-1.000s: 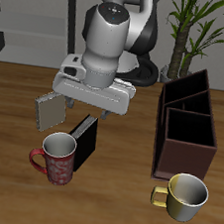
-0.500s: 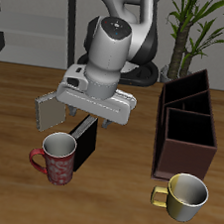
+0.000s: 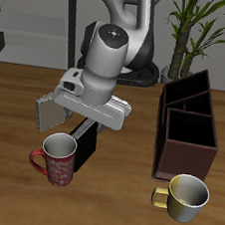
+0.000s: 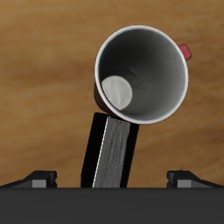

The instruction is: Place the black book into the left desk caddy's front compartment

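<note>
Hovering open-jawed and empty above the black book, the tool is lining up a grasp; the book stands at lower-left centre of the exterior view beside the red mug, well apart from the left desk caddy at right. Next: descend and clamp.

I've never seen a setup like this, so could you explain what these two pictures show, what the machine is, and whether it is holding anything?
These are simulator renders. One camera faces a grey robot arm from the front and above; the other sits on its gripper, looking straight down. On the wooden table stand the black book, upright just beyond a red mug, a small grey book, a dark caddy and a yellowish mug. The gripper is over the black book and grips nothing; its fingers are open.
</note>
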You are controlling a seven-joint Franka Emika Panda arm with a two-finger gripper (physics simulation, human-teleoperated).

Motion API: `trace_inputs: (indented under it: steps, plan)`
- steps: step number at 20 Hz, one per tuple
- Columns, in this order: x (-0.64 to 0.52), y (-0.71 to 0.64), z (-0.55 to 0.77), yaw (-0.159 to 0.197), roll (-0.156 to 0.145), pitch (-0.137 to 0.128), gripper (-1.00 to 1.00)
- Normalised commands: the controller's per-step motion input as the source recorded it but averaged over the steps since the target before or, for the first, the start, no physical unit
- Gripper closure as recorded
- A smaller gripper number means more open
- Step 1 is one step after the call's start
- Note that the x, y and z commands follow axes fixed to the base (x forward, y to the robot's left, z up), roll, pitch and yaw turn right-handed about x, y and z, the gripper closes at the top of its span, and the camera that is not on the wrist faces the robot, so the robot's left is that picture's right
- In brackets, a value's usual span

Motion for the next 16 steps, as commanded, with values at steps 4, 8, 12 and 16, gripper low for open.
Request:
trace_inputs:
  steps: [4, 8, 12, 16]
  plan:
    - [-0.03, -0.06, -0.06, -0.021, -0.018, 0.005, -1.00]
    - [0.00, -0.01, -0.12, -0.009, -0.002, 0.021, -1.00]
    - [0.02, 0.12, -0.24, 0.008, 0.015, 0.038, -1.00]
    - [0.03, 0.10, -0.20, 0.009, 0.013, 0.031, -1.00]
